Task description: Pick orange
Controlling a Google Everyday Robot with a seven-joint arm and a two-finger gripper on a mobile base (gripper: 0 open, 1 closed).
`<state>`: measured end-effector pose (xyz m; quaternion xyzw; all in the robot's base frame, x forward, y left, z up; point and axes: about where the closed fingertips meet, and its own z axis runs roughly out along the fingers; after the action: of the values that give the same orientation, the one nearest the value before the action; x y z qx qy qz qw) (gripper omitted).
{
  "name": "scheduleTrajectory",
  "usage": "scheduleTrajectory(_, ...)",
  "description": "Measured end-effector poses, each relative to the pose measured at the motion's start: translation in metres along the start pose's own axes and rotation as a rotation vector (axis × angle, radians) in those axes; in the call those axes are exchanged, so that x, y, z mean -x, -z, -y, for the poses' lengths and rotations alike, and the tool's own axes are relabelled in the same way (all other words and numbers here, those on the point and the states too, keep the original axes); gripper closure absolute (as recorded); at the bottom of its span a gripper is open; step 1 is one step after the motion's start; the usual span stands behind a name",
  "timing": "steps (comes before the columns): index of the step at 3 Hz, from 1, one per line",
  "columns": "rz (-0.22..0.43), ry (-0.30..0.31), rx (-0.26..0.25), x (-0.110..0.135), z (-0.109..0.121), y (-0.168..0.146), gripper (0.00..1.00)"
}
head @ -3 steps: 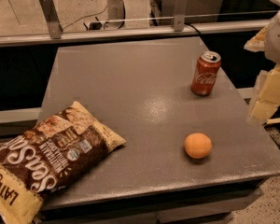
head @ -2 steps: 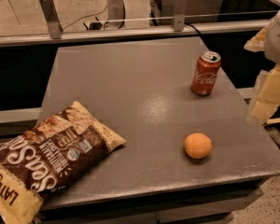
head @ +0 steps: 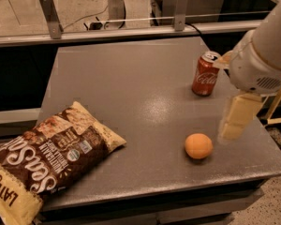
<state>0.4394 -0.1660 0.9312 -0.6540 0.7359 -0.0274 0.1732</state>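
Swings gripper (head: pixel 235 121) inward to just beside orange (head: pixel 198 146) at its two o'clock, fully open, mid-approach; next needs centring over fruit, lowering, then closing.

Orange (head: pixel 198 146): small, round, smooth matte skin, plain colour, whole. Resting on the table (head: pixel 131 78), not held. It's just left of the gripper (head: pixel 228 131) tip and slightly nearer the camera, with a narrow gap between them; gripper is over the table's right side.
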Motion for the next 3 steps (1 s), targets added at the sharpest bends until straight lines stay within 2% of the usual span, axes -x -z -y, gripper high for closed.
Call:
scheduleTrajectory(1,-0.080,0.091,0.041,0.018,-0.018,-0.033,0.00)
scheduleTrajectory(2,-0.017,0.099,0.093,0.016,-0.021,-0.034,0.00)
scheduleTrajectory(3,0.031,0.130,0.155,0.019,-0.042,-0.049,0.00)
